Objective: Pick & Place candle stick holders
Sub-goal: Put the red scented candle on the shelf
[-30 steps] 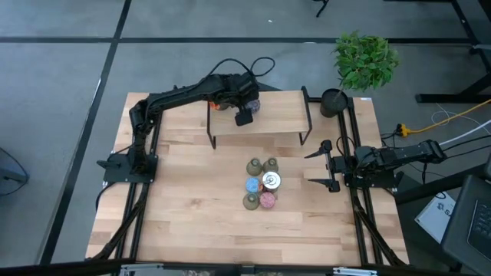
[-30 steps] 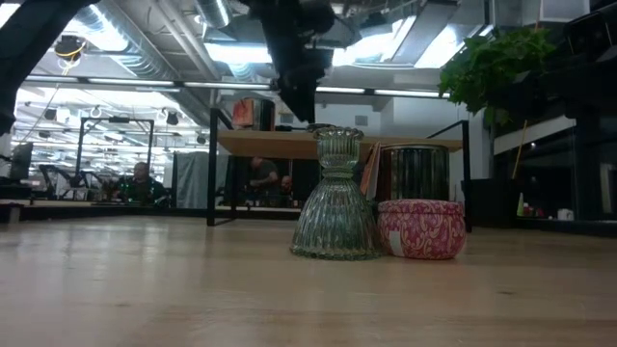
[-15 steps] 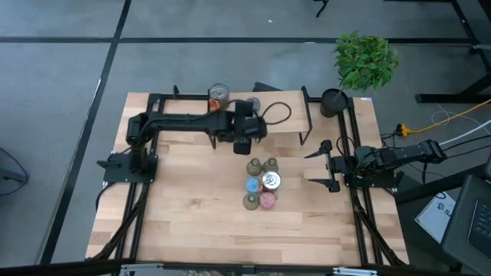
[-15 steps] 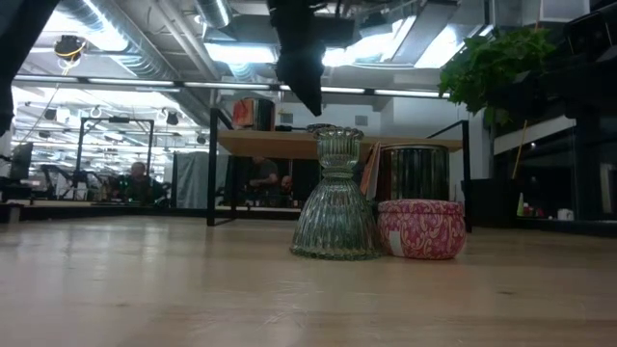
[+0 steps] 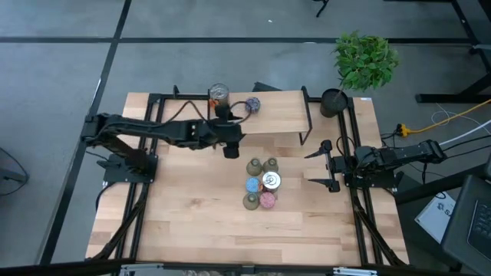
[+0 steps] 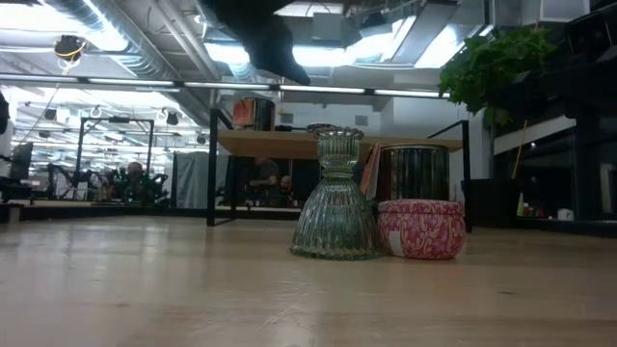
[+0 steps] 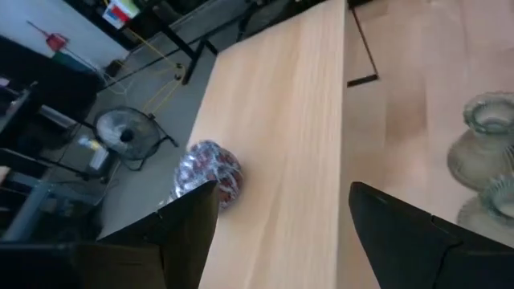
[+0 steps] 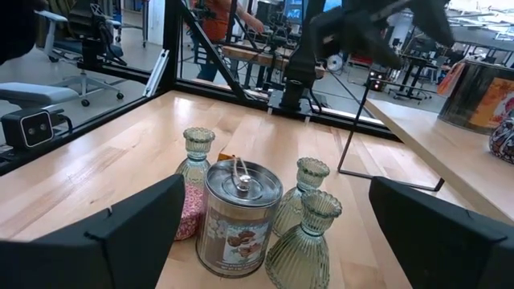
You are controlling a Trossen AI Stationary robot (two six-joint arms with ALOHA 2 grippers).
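Open left gripper (image 5: 230, 150) hovers near the shelf's purple holder (image 5: 254, 105).

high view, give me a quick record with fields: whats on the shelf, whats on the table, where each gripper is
shelf: silver can holder and purple speckled holder
table: cluster of six holders, silver can, blue speckled one, pink speckled one, three green vase shapes
left gripper: open, empty, at the shelf's front edge, above the table beside the cluster
right gripper: open, empty, waiting at the table's right side
plant: off the back right corner
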